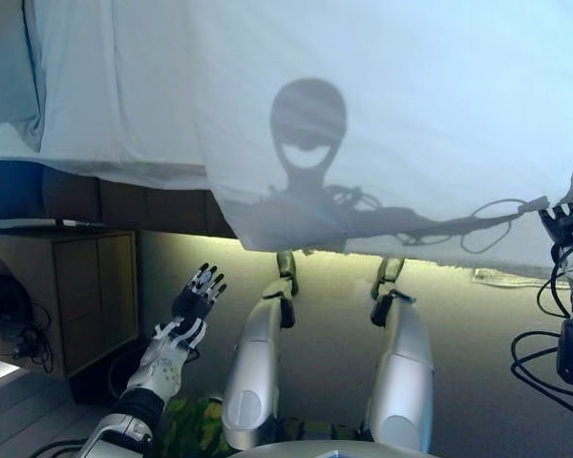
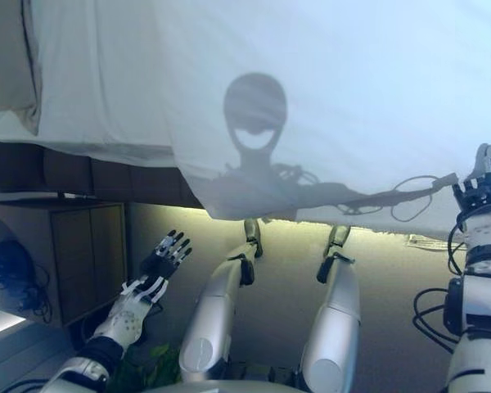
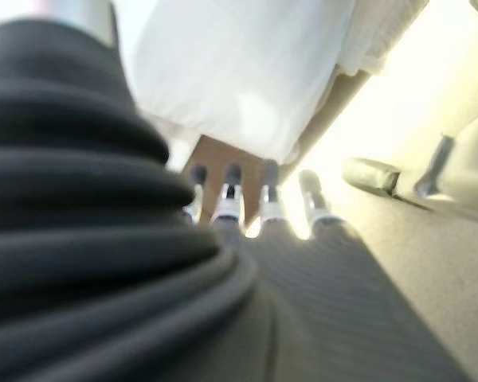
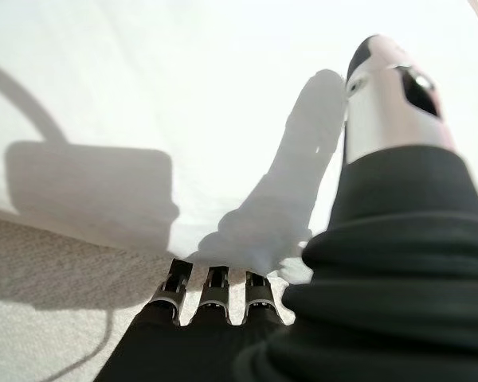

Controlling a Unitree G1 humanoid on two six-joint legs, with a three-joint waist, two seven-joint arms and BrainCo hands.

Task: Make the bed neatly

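A white sheet (image 1: 382,114) covers the bed and hangs over its near edge, lower on the right than on the left. My right hand (image 1: 568,215) is at the sheet's hanging edge on the far right. In the right wrist view its fingers (image 4: 211,290) go under the sheet's edge (image 4: 247,247) and the thumb (image 4: 390,87) lies over the cloth, but it is still open and does not yet grip the edge. My left hand (image 1: 199,294) is open with straight fingers (image 3: 227,195). It hangs in the air below the bed's edge, apart from the sheet.
A wooden nightstand (image 1: 86,286) stands to the left of the bed, with dark cables (image 1: 14,324) beside it. The bed's dark base (image 1: 124,202) shows under the sheet at left. A grey pillow (image 1: 5,76) lies at the top left. Beige carpet (image 1: 458,315) lies below.
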